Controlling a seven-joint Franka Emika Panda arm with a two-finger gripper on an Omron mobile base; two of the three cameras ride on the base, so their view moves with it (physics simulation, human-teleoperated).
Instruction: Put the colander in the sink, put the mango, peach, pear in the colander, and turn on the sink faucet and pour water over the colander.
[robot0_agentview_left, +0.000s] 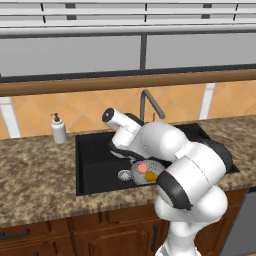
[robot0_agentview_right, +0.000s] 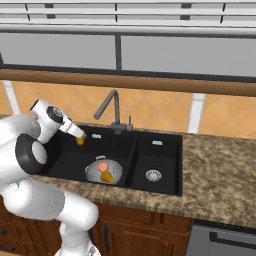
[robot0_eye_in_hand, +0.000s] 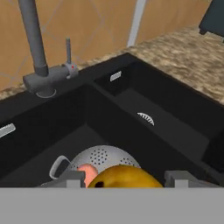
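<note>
The pear (robot0_eye_in_hand: 124, 175) is clamped between the gripper (robot0_eye_in_hand: 125, 180) fingers and held above the sink's (robot0_agentview_right: 65, 162) large basin. Below it the colander (robot0_agentview_right: 92, 170) is seated, peach (robot0_agentview_right: 102, 166) and mango (robot0_agentview_right: 106, 176) already inside; the sink faucet (robot0_agentview_right: 116, 107) is dry.

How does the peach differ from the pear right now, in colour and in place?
Colour: the peach is pinkish-salmon, while the pear is yellow.
Place: the peach lies in the colander beside the mango, while the pear is up in the air over the sink.
Support: the peach rests freely, while the pear is clamped in the gripper.
Both are small, roundish fruits.
</note>
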